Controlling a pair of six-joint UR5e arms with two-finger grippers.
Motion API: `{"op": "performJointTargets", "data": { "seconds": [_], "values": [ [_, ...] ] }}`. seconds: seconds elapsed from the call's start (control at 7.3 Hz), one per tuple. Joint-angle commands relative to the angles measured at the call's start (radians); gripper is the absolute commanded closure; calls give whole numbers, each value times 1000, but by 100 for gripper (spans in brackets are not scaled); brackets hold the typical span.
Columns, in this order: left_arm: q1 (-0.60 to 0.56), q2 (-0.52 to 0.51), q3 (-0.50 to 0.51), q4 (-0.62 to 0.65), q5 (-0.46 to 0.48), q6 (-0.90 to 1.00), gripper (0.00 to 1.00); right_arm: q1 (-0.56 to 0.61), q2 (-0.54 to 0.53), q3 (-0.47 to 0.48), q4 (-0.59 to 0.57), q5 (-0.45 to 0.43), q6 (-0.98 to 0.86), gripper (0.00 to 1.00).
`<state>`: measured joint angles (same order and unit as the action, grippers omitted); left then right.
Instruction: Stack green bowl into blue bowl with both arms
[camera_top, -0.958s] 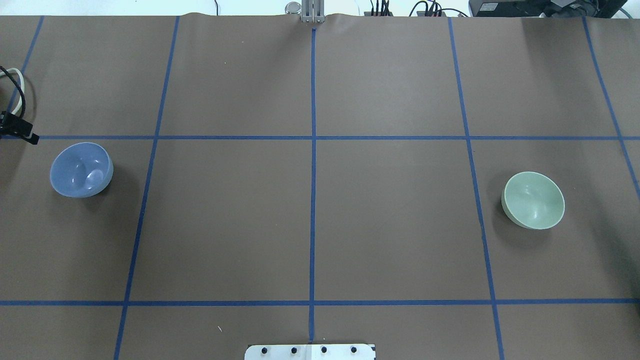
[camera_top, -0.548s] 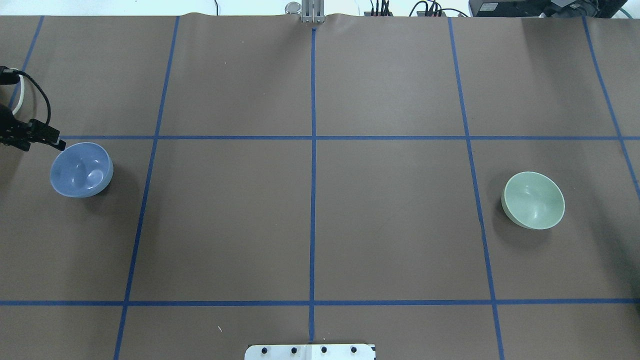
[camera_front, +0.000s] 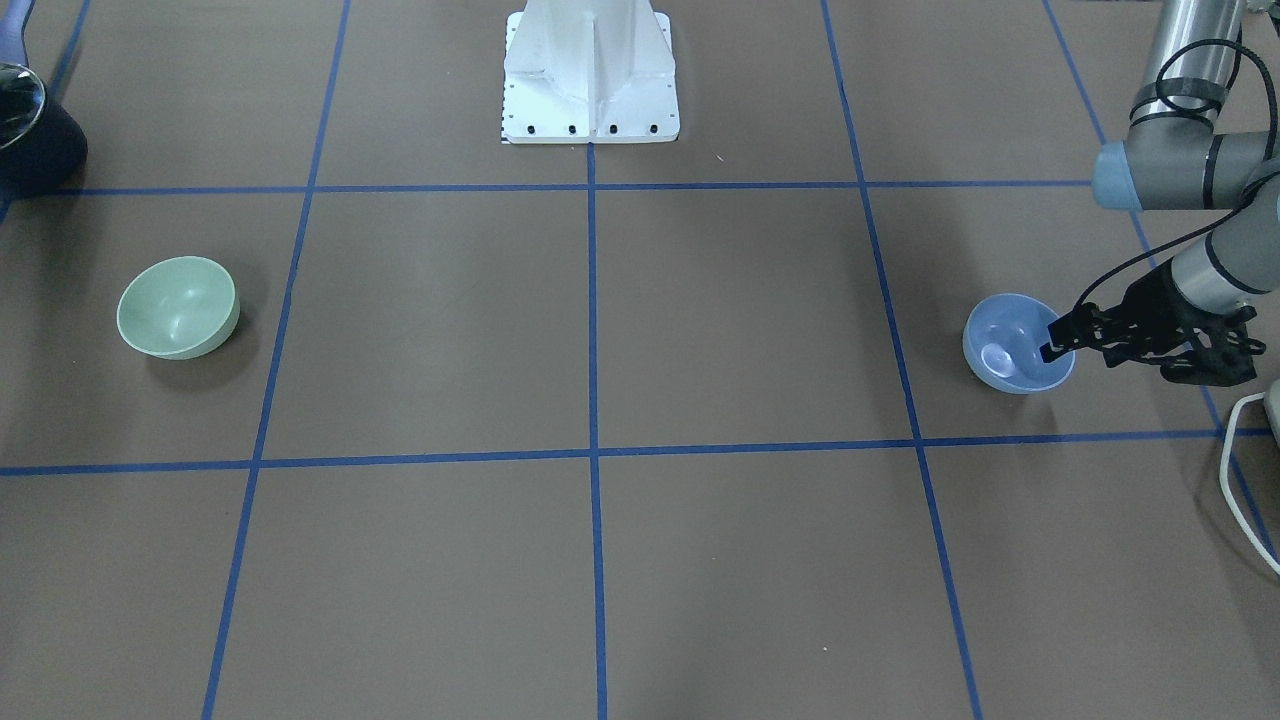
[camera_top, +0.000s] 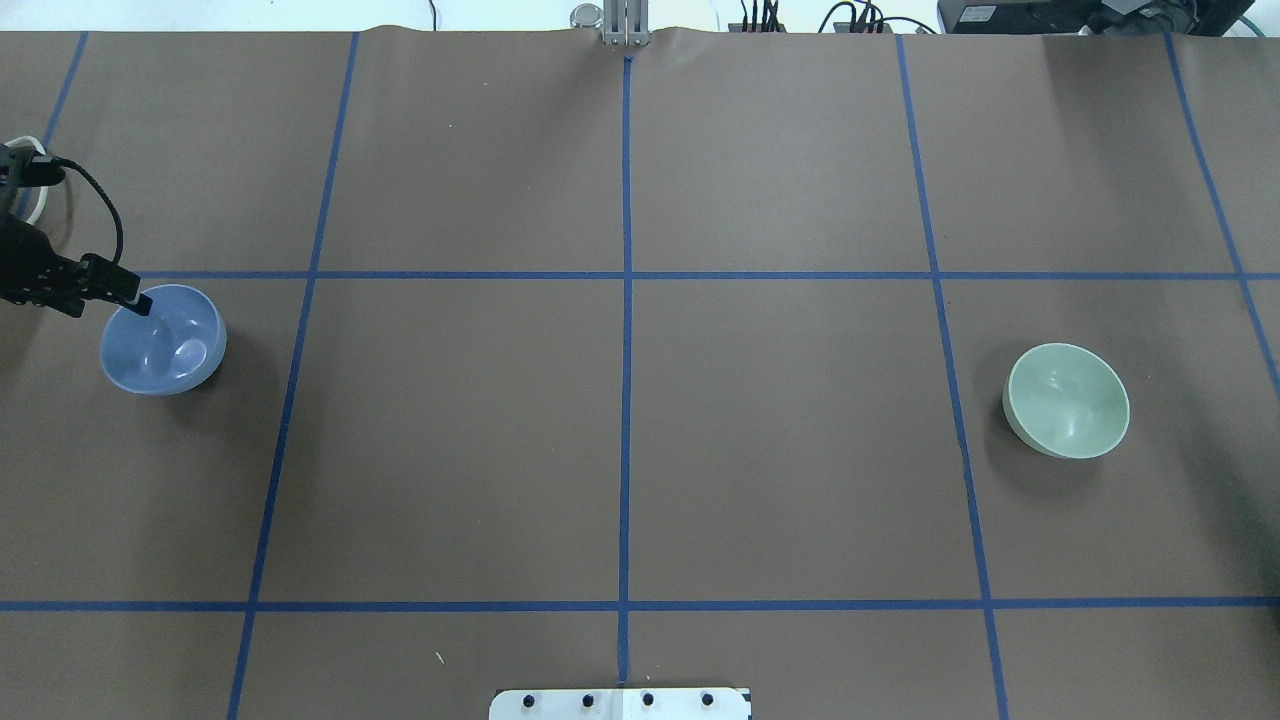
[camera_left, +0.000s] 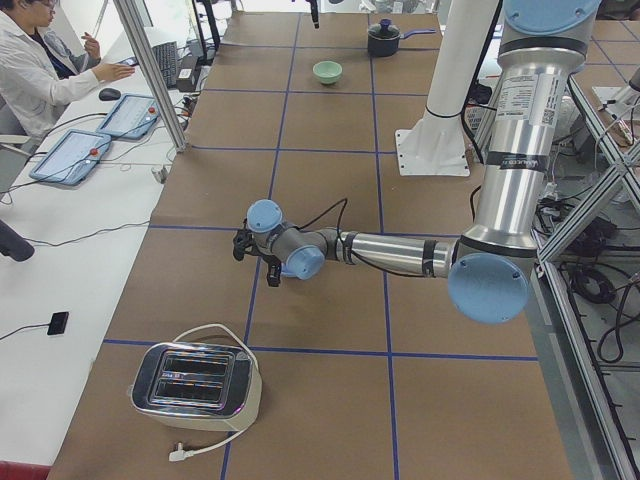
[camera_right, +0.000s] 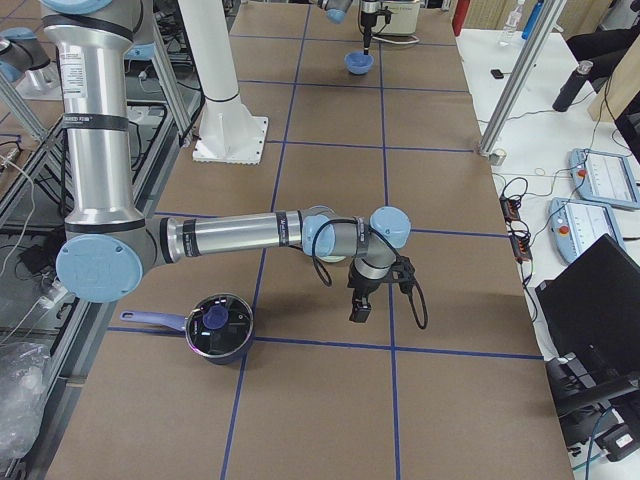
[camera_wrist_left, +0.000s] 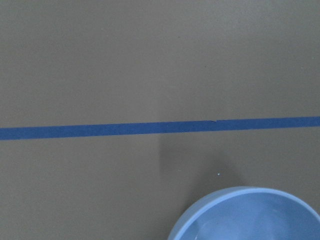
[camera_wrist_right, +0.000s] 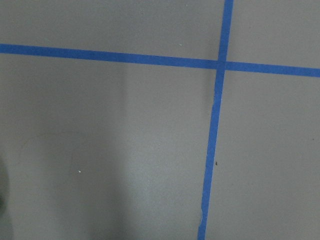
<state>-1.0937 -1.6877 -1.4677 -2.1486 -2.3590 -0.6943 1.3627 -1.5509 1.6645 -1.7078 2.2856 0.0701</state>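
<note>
The blue bowl (camera_top: 165, 345) stands upright at the table's left end; it also shows in the front view (camera_front: 1010, 350) and at the bottom of the left wrist view (camera_wrist_left: 250, 215). My left gripper (camera_top: 140, 300) hangs over the bowl's far-left rim, its fingers wide apart and empty; it also shows in the front view (camera_front: 1050, 348). The green bowl (camera_top: 1066, 400) stands upright and alone at the right end. My right gripper (camera_right: 360, 312) shows only in the exterior right view and at the top edge of the exterior left view, low over bare table near a tape crossing. It is open.
A dark pot with a lid (camera_right: 215, 328) stands by the right arm near the robot's side. A toaster (camera_left: 195, 385) with a white cable sits at the left end. The white pedestal (camera_front: 590, 70) stands at mid-table on the robot's side.
My left gripper has moved in from the table's left edge toward the right and now sits over the blue bowl's rim. Both bowls have stayed in place.
</note>
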Motion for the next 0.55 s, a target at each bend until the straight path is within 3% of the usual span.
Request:
{"op": "performJointTargets", "data": {
  "seconds": [0.0,0.41],
  "values": [
    [20,8,-2,-4,0,2,28,-2,0,0,0,0,0,0],
    [43,13,-2,-28,0,4,30,-7,0,0,0,0,0,0]
  ]
}}
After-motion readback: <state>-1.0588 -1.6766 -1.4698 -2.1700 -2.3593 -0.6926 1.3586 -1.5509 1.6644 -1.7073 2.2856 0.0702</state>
